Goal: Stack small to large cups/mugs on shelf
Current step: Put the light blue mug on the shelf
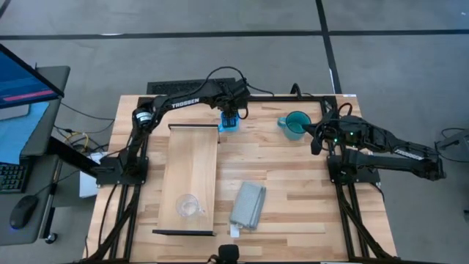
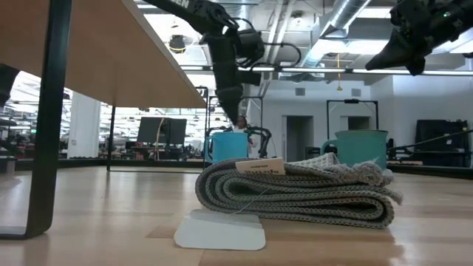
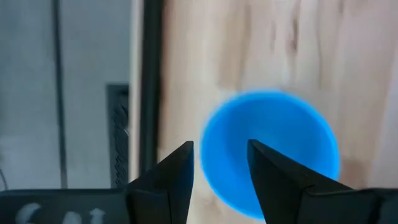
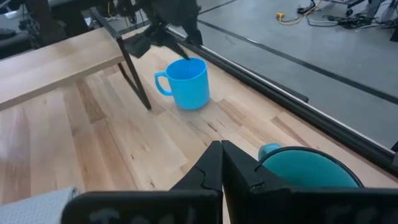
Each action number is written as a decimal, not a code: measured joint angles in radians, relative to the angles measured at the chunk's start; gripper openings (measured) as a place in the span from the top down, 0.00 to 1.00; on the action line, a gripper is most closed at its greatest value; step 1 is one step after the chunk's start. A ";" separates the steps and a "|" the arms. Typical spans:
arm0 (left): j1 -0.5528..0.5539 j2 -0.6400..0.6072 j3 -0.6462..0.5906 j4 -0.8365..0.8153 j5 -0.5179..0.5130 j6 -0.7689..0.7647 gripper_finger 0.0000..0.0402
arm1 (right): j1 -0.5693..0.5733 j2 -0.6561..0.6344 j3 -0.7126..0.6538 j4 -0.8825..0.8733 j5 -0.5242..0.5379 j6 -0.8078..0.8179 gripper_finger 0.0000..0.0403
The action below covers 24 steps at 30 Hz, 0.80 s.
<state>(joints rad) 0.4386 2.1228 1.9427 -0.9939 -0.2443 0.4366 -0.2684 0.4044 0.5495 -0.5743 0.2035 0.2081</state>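
On the shelf: only the clear cup (image 1: 188, 206) is found on the shelf (image 1: 192, 158), near the end farthest from the blue mug; nothing can be seen inside it.
Blue mug: the blue mug (image 1: 229, 124) is parked on the tabletop (image 1: 293, 191) just off the shelf's far corner, upright, with its inside shown as plain blue in the left wrist view (image 3: 270, 149).
Teal mug: the teal mug (image 1: 294, 125) is set upright well to the right of the shelf, handle pointed back toward the shelf; its contents can't be made out.
Left gripper: the left gripper (image 1: 229, 117) is held right over the blue mug, fingers (image 3: 174, 174) spread a fair bit with the mug's rim seen between them; whether the rim is actually touched can't be told.
Right gripper: the right gripper (image 1: 316, 141) is kept in the air just past the teal mug, on the side away from the shelf, fingers pressed together, nothing held.
Grey cloth: a folded grey cloth (image 1: 248, 204) is laid just right of the shelf, close to the clear cup's end.
Hard to see: in the low view both mugs are partly blocked by the cloth (image 2: 295, 193).
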 joint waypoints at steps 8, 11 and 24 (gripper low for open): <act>-0.005 0.060 0.011 -0.021 -0.082 0.025 0.65 | -0.002 0.000 0.000 0.001 0.000 -0.006 0.94; -0.005 0.072 0.029 -0.023 -0.087 0.041 0.65 | 0.000 0.000 0.000 0.001 -0.001 -0.007 0.95; -0.003 0.072 0.019 -0.065 0.011 0.031 0.65 | 0.000 0.000 0.000 0.001 0.000 -0.006 0.95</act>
<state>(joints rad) 0.4355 2.1952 1.9617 -1.0590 -0.2338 0.4672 -0.2680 0.4042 0.5495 -0.5737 0.2031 0.2016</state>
